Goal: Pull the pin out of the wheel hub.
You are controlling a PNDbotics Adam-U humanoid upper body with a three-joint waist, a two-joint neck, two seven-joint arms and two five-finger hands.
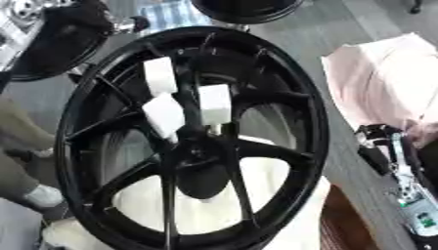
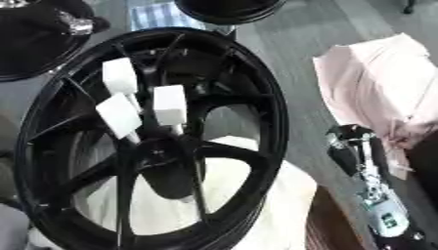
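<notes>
A large black spoked wheel hub stands tilted across the middle of both views. Three white block-headed pins stick out near its centre: an upper one, a lower left one, and a right one on a thin silver stem. No hand touches any pin. My right hand, black with silver parts, shows at the right edge, apart from the wheel. A black and silver part of my left arm fills the upper left corner beside the rim; its hand cannot be made out.
The wheel rests on white padding. A pink cloth lies at the right. Another black wheel and a striped cloth sit at the far edge. A brown surface shows at the lower right.
</notes>
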